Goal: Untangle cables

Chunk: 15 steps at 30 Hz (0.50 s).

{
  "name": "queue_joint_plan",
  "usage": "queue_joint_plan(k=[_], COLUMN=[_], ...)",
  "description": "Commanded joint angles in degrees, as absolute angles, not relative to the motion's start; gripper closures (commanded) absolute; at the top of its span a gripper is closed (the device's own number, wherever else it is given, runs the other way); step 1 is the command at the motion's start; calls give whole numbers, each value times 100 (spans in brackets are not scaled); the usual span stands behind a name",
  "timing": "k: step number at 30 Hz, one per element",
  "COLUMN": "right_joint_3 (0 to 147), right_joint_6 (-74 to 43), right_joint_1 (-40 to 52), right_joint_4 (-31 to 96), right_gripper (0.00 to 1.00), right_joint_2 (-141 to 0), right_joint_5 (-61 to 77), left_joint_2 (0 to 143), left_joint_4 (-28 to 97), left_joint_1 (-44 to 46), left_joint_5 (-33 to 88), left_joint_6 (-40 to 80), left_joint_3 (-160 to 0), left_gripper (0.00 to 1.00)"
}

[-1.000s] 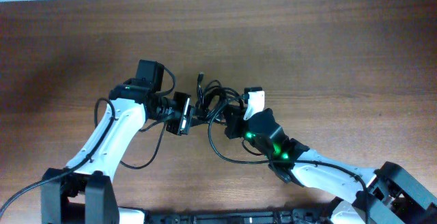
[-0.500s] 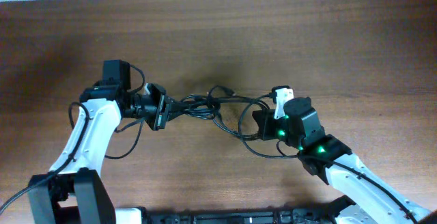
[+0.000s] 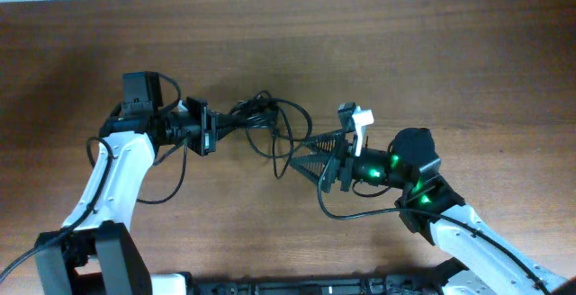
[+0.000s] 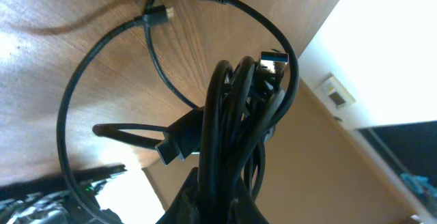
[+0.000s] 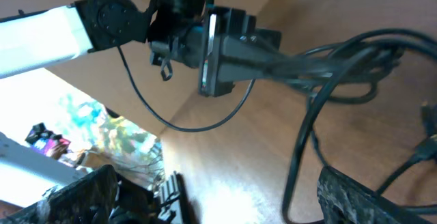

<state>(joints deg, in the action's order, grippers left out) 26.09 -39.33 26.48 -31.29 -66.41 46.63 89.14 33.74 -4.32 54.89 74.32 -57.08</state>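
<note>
Left jaws: clenched on the cables [image 3: 254,115] — the bundle sticks straight out of them.
Right jaws: spread wide, clamping nothing.
Cables: strung from the left jaws toward the right jaws — loops hang above the tabletop [image 3: 432,52].

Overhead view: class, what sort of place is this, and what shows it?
Probably an indoor robotics lab: two robot arms work at a wooden table on tangled cables, and the left wrist view shows a room wall behind.
</note>
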Motion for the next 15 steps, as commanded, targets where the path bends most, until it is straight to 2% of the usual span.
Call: queue_joint_plan(k=[1,3,5,10,13,14,15], right_joint_3=[2670,2670,2670,2875,2906,2906,2906], right_joint_6=[-3695,-3011,-2421,-1610,-766,-593,-578], right_joint_1=[3739,4676,5105,5092,5092,5092,5092], right_joint_4=[-3199,-3221,-3218,-3179,-2995,-2871,-2781], right_gripper=[14,20,27,26,28,32,51], right_joint_2=[-6643,-6790,-7131,-8221,-8289,-8289,-8289], right_joint_5=[3787,2600,1542,-222,-1315,-1466,-1592], left_joint_2=[8777,8777,8777,8777,8777,8777,8777], left_joint_4=[3420,3459,3573,3570,3568,3568,3568], left_joint_1=[-467,-449,-252,613,742,742,742], left_joint_5=[5614,5614,5614,5730,6276,6394,6458], left_joint_6=[7804,7804,7804,8034,8036,8034,8034], left_joint_3=[-5782,-5782,-5782,-5782,-5782,-5782,-5782], left_gripper=[100,100,100,100,100,100,100])
